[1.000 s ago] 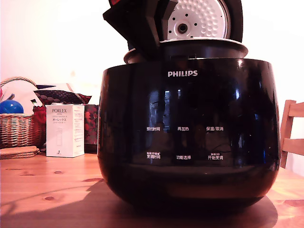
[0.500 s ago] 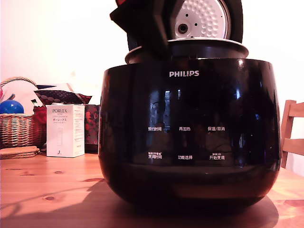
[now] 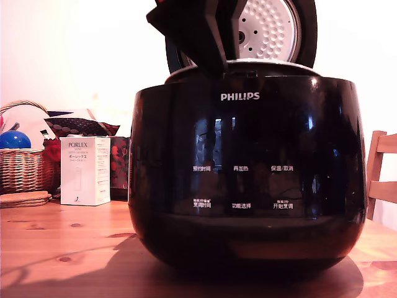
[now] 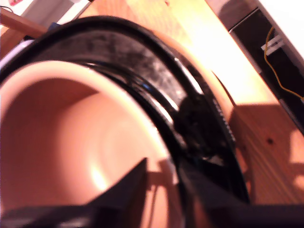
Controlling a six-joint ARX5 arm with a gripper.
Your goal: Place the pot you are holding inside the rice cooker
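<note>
We see gripper (image 4: 164, 183) pinching pot (image 4: 71, 142) rim, pot sunk almost fully into Philips rice cooker (image 3: 248, 174), lid up.

A home: wooden table (image 3: 62, 248), wicker basket (image 3: 25, 167), chair (image 3: 381, 174).

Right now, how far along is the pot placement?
Nearly done. The rice cooker lid stands open, and the pot sits low in the cooker's opening, only its rim showing above the body in the exterior view. In hand: the hand grips the pot's rim, a finger on each side of its wall. Left: release and lift clear.
</note>
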